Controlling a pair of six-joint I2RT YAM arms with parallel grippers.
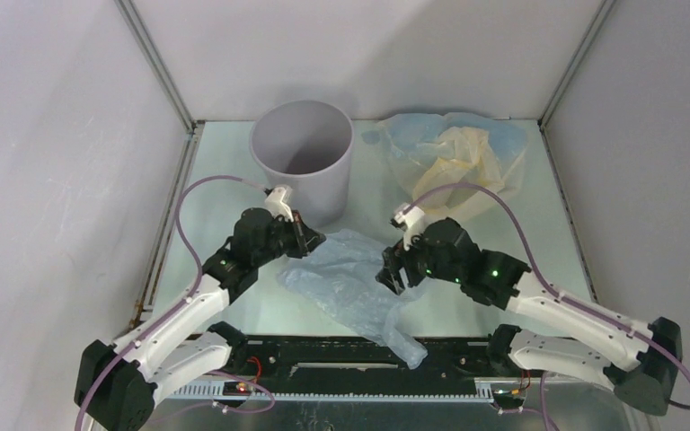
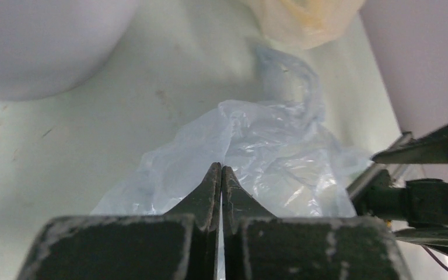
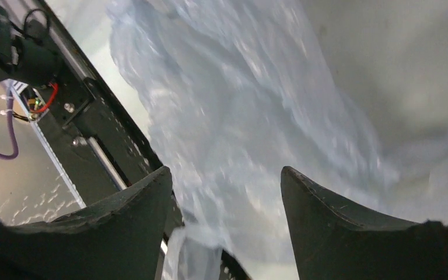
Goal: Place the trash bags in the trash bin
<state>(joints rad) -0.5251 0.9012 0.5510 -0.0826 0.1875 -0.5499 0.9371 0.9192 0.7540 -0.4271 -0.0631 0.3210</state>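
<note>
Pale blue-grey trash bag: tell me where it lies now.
Top view: the pale blue-grey trash bag lies crumpled mid-table between the left end effector and the right end effector, nearer the arm bases than the trash bin.

Trash bag (image 1: 349, 280) between left gripper (image 1: 313, 239) and right gripper (image 1: 393, 277).
Trash bin (image 1: 323, 184) beyond left gripper; other bags (image 1: 454, 157) beyond right gripper.

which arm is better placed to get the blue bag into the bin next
Left, probably: the left tool is shut at the blue bag's edge, right beside the bin. The right tool is open over the bag, farther from the bin.
</note>
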